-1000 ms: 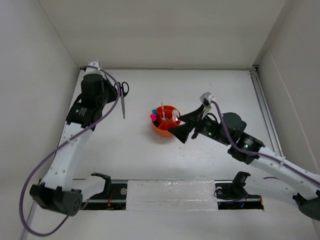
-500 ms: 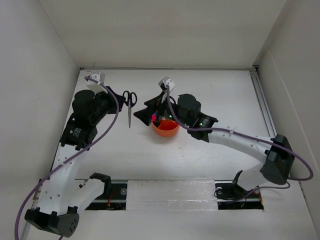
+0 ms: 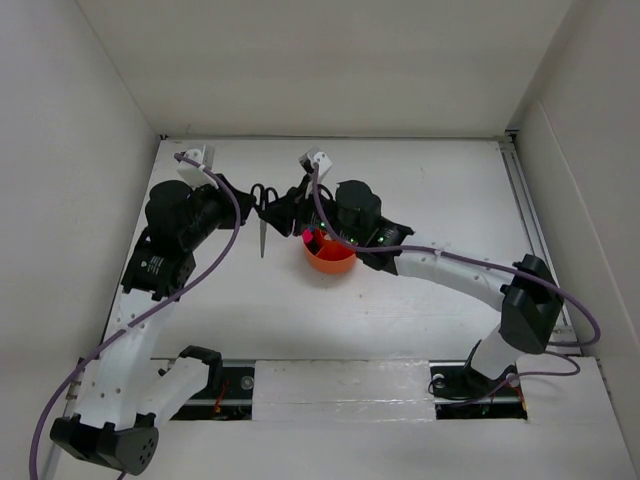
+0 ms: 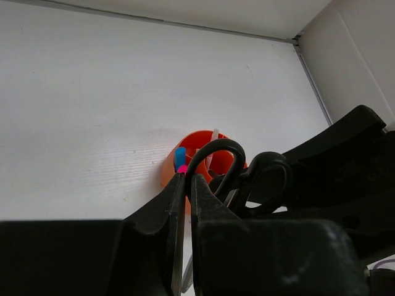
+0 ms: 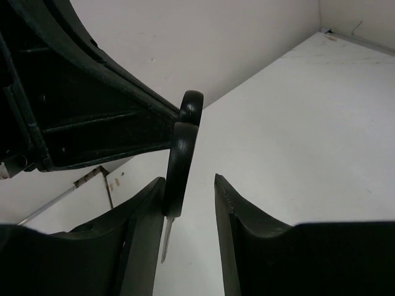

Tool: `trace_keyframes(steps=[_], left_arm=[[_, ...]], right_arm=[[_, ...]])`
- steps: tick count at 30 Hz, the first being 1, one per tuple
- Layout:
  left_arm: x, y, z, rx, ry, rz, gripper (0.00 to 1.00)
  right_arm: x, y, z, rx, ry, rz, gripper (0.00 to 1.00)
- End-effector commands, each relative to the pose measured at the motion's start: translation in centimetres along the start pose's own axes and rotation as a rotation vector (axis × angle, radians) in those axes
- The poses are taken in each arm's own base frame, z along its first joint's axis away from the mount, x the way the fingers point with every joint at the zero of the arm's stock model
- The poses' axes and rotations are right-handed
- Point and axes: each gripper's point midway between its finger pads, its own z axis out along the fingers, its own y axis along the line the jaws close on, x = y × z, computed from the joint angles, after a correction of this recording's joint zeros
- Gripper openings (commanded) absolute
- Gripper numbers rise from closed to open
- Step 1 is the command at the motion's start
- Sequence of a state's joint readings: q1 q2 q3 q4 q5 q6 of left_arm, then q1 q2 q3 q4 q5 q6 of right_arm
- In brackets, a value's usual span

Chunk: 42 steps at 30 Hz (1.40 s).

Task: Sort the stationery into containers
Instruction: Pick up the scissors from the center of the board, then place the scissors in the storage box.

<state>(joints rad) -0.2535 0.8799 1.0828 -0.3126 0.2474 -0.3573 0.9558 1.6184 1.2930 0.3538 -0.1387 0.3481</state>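
White-walled tabletop (image 3: 430,180) from above: the right claw (image 3: 283,207) has swung left across the orange organizer (image 3: 335,266) to the scissors (image 3: 262,228), which the left claw (image 3: 250,198) holds just left of it. Left wrist: that claw is pinched narrow on the scissors. Right wrist: the claw stands wide, straddling their handle, apparently a handover towards the organizer.

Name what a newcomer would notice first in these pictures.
The black-handled scissors, left of centre, gripped by the handle end in the left gripper. The right gripper stands open around a handle loop. Just right of them sits the orange organizer with bright-capped pens inside.
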Motion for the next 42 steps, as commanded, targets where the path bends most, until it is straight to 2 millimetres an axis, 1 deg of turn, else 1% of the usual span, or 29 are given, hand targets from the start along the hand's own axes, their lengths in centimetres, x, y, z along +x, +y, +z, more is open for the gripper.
trace_keyframes(steps=[1, 3, 5, 8, 9, 11, 12, 15, 17, 18, 19, 20, 21, 22, 23, 24, 25, 26, 27, 29, 30, 32, 33, 34, 36, 37, 39, 41, 42], left_arm=[[-1.2, -1.1, 0.0, 0.061, -0.044, 0.025, 0.00], [-1.1, -1.4, 0.0, 0.073, -0.039, 0.025, 0.00], [-1.1, -1.8, -0.1, 0.099, -0.037, 0.038, 0.00], [-0.6, -1.5, 0.3, 0.092, -0.021, 0.033, 0.00], [-0.5, -1.6, 0.3, 0.100, -0.017, 0.033, 0.00], [-0.5, -1.6, 0.3, 0.100, -0.017, 0.033, 0.00], [-0.4, -1.8, 0.2, 0.109, -0.013, 0.034, 0.00], [-0.4, -1.9, 0.2, 0.117, -0.010, 0.034, 0.00], [-0.4, -1.7, 0.2, 0.107, -0.014, 0.034, 0.00], [-0.5, -1.6, 0.3, 0.099, -0.018, 0.033, 0.11], [-0.9, -1.4, 0.0, 0.084, -0.037, 0.036, 0.26], [-0.8, -1.2, -0.1, 0.073, -0.042, 0.035, 0.39], [-1.3, -1.3, -0.5, 0.073, -0.068, 0.040, 0.62], [-1.3, -0.6, -0.3, 0.036, -0.075, 0.026, 0.77], [-1.4, -0.4, -0.3, 0.022, -0.082, 0.025, 0.91], [-1.5, -0.2, -0.3, 0.011, -0.087, 0.025, 1.00], [-1.0, 0.3, -0.3, -0.012, -0.071, 0.009, 1.00], [-1.0, 0.9, 0.1, -0.044, -0.071, -0.003, 1.00], [-0.8, 1.3, 0.1, -0.066, -0.066, -0.006, 1.00], [-0.3, 2.5, 0.6, -0.124, -0.047, -0.013, 1.00], [-0.3, 2.5, 0.6, -0.124, -0.047, -0.013, 1.00], [-0.3, 2.5, 0.6, -0.124, -0.047, -0.013, 1.00], [-0.3, 2.5, 0.6, -0.124, -0.047, -0.013, 1.00], [-0.5, 2.4, 0.3, -0.120, -0.057, -0.011, 1.00], [-0.1, 2.6, 0.4, -0.123, -0.049, -0.012, 1.00], [0.0, 2.4, 0.4, -0.112, -0.044, -0.012, 1.00], [0.0, 2.2, 0.4, -0.103, -0.039, -0.003, 1.00], [0.3, 2.2, 0.7, -0.094, -0.025, -0.005, 1.00], [0.3, 2.2, 0.7, -0.094, -0.025, -0.005, 1.00]], right_arm=[[-4.7, 2.0, 0.4, -0.054, -0.132, -0.019, 0.43], [-4.3, 1.8, 0.6, -0.050, -0.123, -0.018, 0.39], [-4.7, 2.0, 0.6, -0.054, -0.131, -0.010, 0.39], [-4.6, 2.1, 0.9, -0.063, -0.128, -0.011, 0.35], [-4.6, 2.1, 1.1, -0.063, -0.128, -0.011, 0.24], [-5.1, 2.0, 1.1, -0.056, -0.140, -0.011, 0.13], [-5.2, 1.9, 1.1, -0.048, -0.144, -0.010, 0.00], [-5.1, 1.4, 1.2, -0.023, -0.144, -0.008, 0.00], [-4.5, 0.9, 0.8, -0.002, -0.136, -0.005, 0.00], [-4.9, 1.1, 0.4, -0.004, -0.143, -0.019, 0.00], [-5.4, 0.8, 0.0, 0.019, -0.164, -0.018, 0.00], [-4.9, 0.6, -0.4, 0.021, -0.160, -0.018, 0.00], [-5.8, 1.1, -1.4, 0.015, -0.179, -0.032, 0.00], [-6.1, 1.2, -1.9, 0.012, -0.191, -0.051, 0.00], [-6.5, 1.1, -2.5, -0.001, -0.201, -0.079, 0.00], [-5.5, 1.3, -3.1, -0.022, -0.182, -0.110, 0.00], [-6.4, 1.4, -4.2, -0.034, -0.197, -0.173, 0.00], [-6.1, 1.9, -4.7, -0.067, -0.187, -0.211, 0.00], [-4.8, 1.4, -5.2, -0.071, -0.159, -0.244, 0.00], [-5.6, 1.5, -7.0, -0.106, -0.192, -0.335, 0.00], [-4.7, 0.2, -7.7, -0.094, -0.174, -0.346, 0.00], [-5.1, -0.3, -9.0, -0.123, -0.176, -0.372, 0.00], [-5.2, -1.2, -9.8, -0.152, -0.162, -0.387, 0.00], [-4.4, -1.9, -10.4, -0.165, -0.140, -0.400, 0.00], [-4.4, -1.9, -11.7, -0.242, -0.153, -0.437, 0.00], [-4.2, -3.4, -12.2, -0.230, -0.147, -0.446, 0.00], [-3.8, -4.1, -12.6, -0.261, -0.123, -0.451, 0.00], [-4.1, -4.0, -12.9, -0.336, -0.104, -0.472, 0.00], [-3.1, -4.7, -12.6, -0.342, -0.072, -0.452, 0.00]])
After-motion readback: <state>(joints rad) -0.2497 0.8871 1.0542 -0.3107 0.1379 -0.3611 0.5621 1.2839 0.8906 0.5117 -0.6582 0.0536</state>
